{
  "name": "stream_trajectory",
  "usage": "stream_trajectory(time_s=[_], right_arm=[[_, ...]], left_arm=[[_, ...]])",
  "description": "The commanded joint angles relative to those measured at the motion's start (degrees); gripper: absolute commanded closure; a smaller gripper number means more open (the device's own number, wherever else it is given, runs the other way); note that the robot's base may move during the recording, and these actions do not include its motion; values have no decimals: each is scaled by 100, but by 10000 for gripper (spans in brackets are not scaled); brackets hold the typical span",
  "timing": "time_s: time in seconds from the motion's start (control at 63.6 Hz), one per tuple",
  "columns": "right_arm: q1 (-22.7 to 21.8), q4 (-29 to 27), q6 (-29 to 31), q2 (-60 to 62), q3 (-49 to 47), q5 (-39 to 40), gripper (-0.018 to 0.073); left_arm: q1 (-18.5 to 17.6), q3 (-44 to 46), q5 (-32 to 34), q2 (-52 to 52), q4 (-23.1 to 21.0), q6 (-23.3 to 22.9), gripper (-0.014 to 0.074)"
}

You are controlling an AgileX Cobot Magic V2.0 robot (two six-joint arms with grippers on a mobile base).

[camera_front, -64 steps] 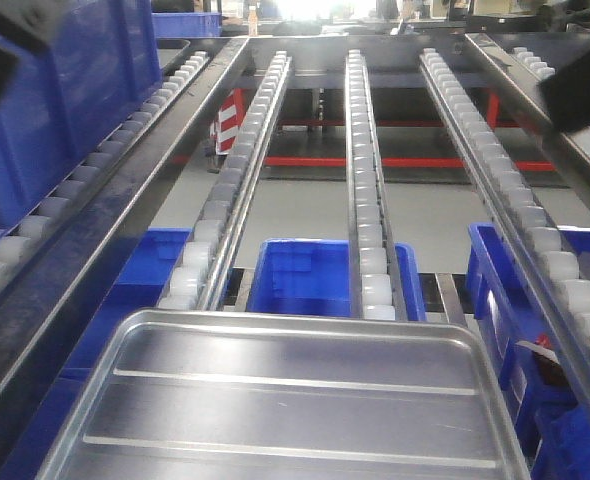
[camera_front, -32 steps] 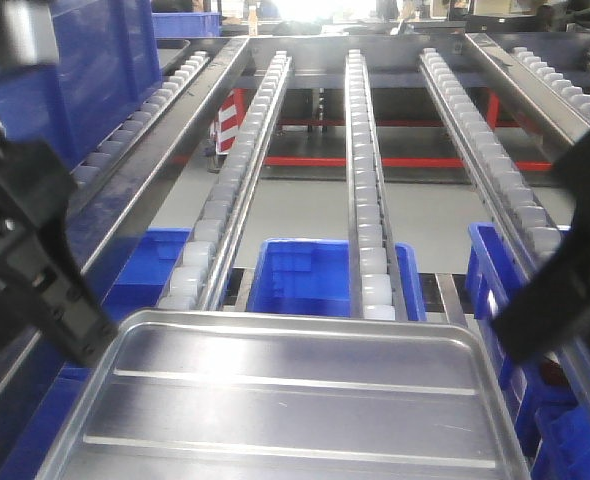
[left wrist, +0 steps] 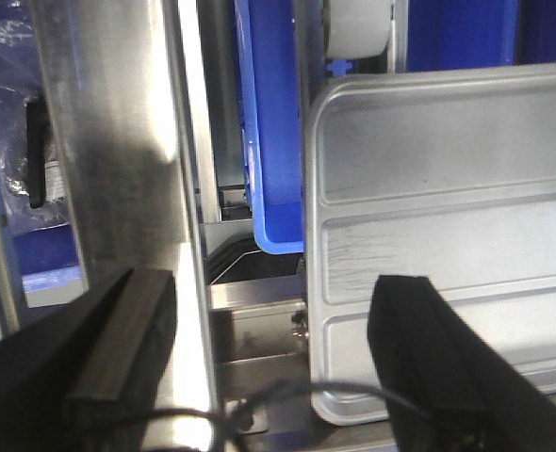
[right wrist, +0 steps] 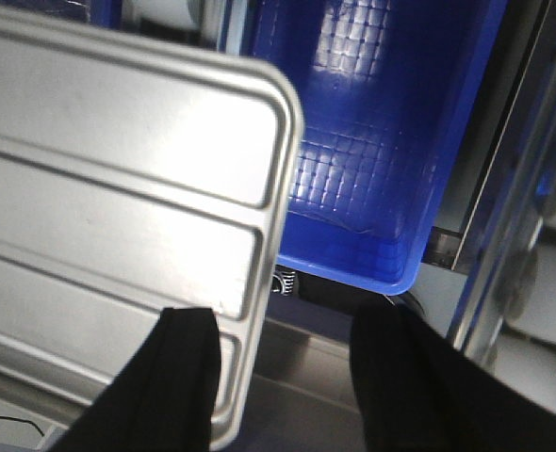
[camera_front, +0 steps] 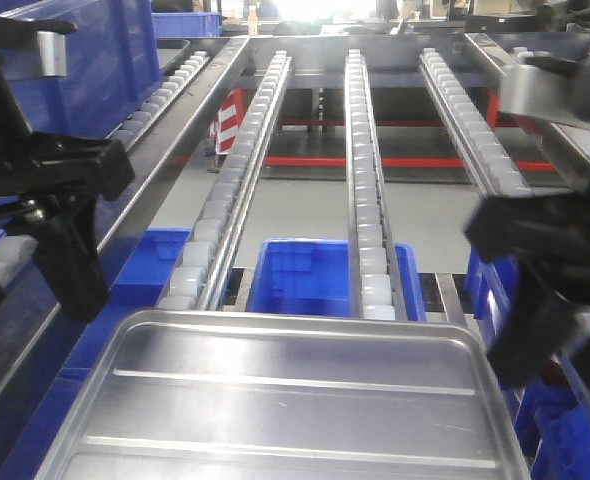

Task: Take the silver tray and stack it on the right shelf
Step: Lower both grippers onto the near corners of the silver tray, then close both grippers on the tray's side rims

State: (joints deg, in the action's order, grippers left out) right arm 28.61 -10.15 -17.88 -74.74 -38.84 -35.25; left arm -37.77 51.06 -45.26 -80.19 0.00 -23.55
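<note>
The silver tray (camera_front: 295, 400) lies flat at the near end of the white roller lanes (camera_front: 365, 200), low and centred in the front view; its long axis runs left to right, with the two ridges along it, so one short end faces each arm.

The left gripper (left wrist: 273, 363) is spread wide across the tray's left short rim; one finger (left wrist: 429, 367) hangs over the tray floor and the other (left wrist: 118, 358) stands outside, over the steel frame post (left wrist: 108, 141).

The right gripper (right wrist: 292, 377) mirrors it, also spread; its inner finger (right wrist: 188, 377) is over the floor near the rounded corner, its outer finger (right wrist: 400, 377) beyond the rim. Neither pair of jaws has closed on metal, and whether any pad touches the rim cannot be told.

Both arms stand about equally near, each to its own end; the coming move looks like a short drop and squeeze on the two rims (a two-handed lift, judging by the pose).

Room is tight: on the left the post stands just beside the tray's edge; a blue bin (camera_front: 315, 275) sits below the far rim, between the lanes. On the right another blue bin (right wrist: 382, 141) and a steel rail (right wrist: 504, 188) flank the outer finger.

The right shelf presumably lies off to the right; the right arm hides most of that side.
</note>
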Motion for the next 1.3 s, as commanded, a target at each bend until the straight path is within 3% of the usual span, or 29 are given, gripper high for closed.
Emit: stream_trajectory(time_s=[0.0,0.126,0.204,0.33,0.487,0.77,1.289], right_arm=[[-39,342,-266,-120,-542,-230,125],[141,841,-798,-330,-889,-617,125],[370,1015,-1150,-352,-951,-562,125],[676,1350,-1656,-364,-951,-306,125],[701,1684,-2037,-407,-910,-292,125],[695,1705,-2134,-623,-897,-206,125],[695,1678,-2134,-1096,-897,69,125]], left_arm=[[-179,176,205,111,0,-233,282],[-494,266,201,-4,102,-253,282],[-644,411,78,-173,305,-509,282],[-709,646,-195,-460,745,-933,282],[-709,690,-188,-678,789,-1123,282],[-709,690,-49,-814,977,-1399,282],[-709,690,257,-1289,1003,-1424,282]])
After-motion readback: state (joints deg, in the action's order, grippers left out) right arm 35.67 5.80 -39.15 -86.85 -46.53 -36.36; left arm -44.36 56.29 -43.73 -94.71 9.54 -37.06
